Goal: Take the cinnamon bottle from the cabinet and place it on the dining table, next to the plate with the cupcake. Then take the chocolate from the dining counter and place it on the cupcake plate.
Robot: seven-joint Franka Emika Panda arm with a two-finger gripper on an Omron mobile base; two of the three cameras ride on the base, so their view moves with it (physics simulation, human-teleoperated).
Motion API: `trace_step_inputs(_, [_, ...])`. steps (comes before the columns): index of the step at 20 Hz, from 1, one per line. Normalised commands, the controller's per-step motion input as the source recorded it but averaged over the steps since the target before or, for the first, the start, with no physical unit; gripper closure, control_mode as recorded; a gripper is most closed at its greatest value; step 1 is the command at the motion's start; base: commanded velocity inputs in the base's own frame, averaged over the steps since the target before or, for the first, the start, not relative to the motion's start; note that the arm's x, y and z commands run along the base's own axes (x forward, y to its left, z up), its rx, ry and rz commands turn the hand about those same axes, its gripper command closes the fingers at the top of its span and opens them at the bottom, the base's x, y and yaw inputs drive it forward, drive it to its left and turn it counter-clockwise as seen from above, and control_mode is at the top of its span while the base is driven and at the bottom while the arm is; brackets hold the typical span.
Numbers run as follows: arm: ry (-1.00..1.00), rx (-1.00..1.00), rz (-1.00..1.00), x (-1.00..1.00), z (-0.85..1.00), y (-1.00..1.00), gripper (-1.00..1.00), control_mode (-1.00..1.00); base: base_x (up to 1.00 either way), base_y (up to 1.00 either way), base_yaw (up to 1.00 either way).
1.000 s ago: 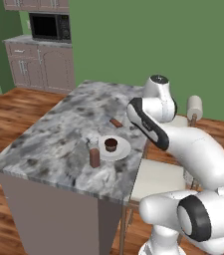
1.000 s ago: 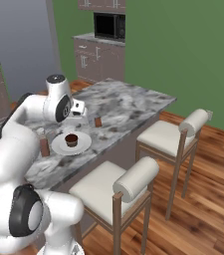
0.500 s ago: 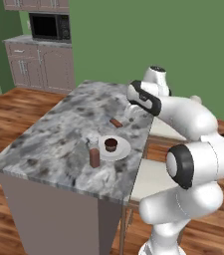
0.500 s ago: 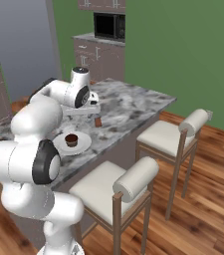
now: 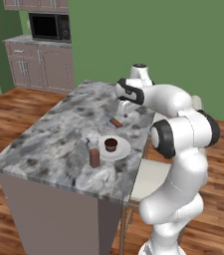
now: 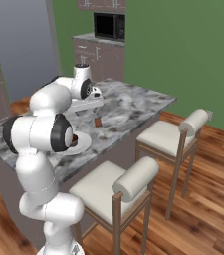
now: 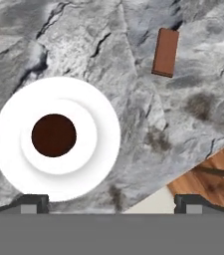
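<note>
one chocolate [image 7: 165, 52] below open hand [image 5: 123, 109]

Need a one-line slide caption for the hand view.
Open gripper above marbled table: cupcake on white plate, chocolate bar lying apart.

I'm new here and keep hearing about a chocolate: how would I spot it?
Find the big marbled dining table. On it stand a white plate with a dark cupcake and a brown bottle. Just beyond the plate lies the chocolate: the one flat, reddish-brown rectangular bar, lying bare on the stone.
</note>
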Motion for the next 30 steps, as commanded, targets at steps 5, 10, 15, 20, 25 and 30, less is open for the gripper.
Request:
trace_step_inputs(5, [0.00,-0.05,0.05,0.65,-0.26,0.01,-1.00,-1.00,0.00,0.00,0.00])
trace_step_inputs(10, [0.00,-0.06,0.10,0.48,-0.39,0.04,-1.00,-1.00,0.00,0.00,0.00])
trace_step_inputs(15, [0.00,-0.02,0.11,0.41,-0.41,0.00,-1.00,-1.00,0.00,0.00,0.00])
trace_step_inputs(20, [0.03,0.02,0.07,0.46,-0.29,0.00,-1.00,-1.00,0.00,0.00,0.00])
trace_step_inputs(25, [0.03,0.02,0.01,0.44,-0.31,0.06,-1.00,-1.00,0.00,0.00,0.00])
trace_step_inputs(30, [0.06,0.01,-0.01,0.49,-0.33,0.10,-1.00,-1.00,0.00,0.00,0.00])
